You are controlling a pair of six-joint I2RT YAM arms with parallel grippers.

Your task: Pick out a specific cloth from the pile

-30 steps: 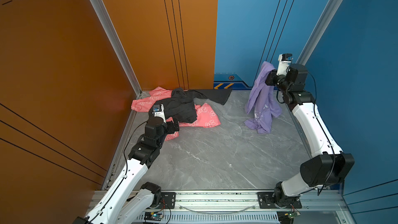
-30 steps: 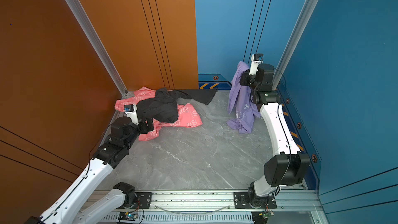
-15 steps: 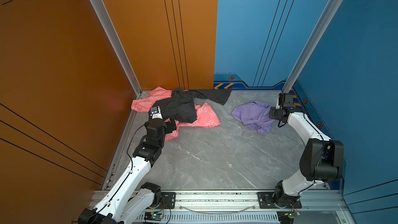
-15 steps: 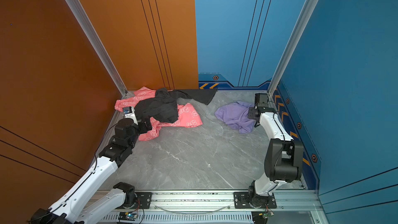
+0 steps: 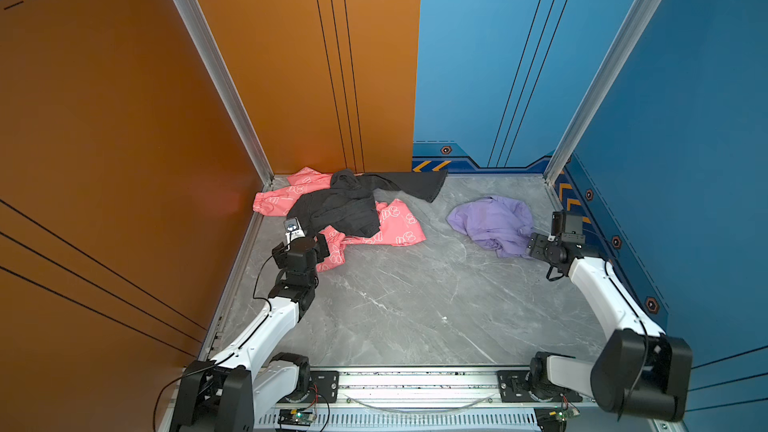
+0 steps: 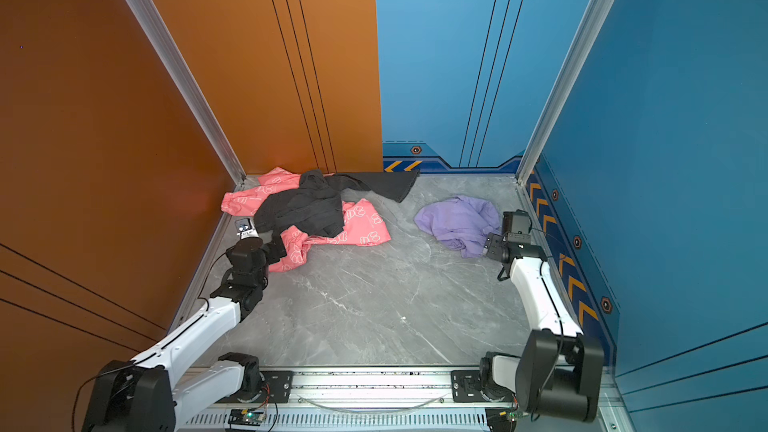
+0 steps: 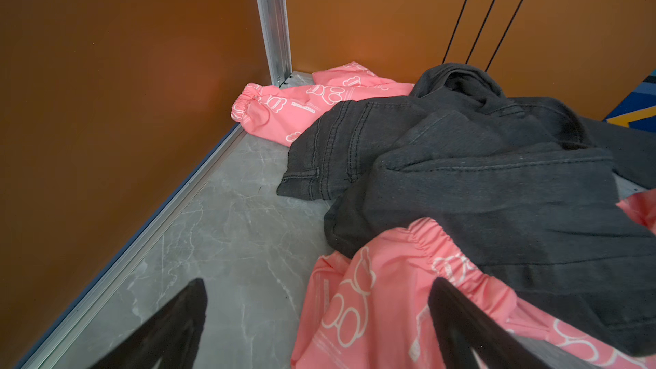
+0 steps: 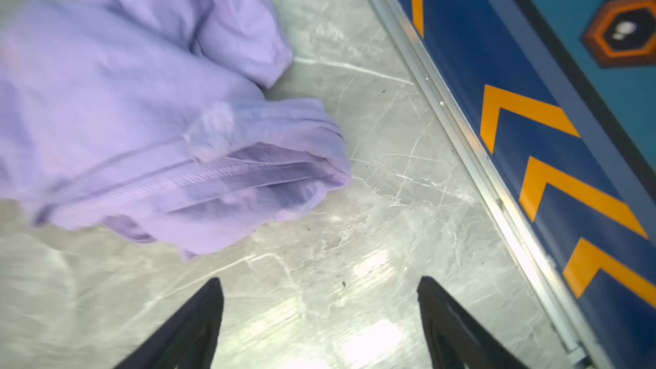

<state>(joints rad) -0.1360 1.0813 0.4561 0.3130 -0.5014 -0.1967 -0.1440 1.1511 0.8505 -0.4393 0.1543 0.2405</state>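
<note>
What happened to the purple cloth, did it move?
Yes. The purple cloth came down from hanging beside the corner post onto the grey table.

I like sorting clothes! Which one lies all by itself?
The lavender cloth, alone beside the right gripper. The pink garment and black garment lie heaped together, black on top.

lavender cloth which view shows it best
Both top views: the cloth lies whole and sharp, crumpled on the table, apart from the pile. The right wrist view shows it close but blurred, cut off at the frame edge. The left wrist view misses it.
</note>
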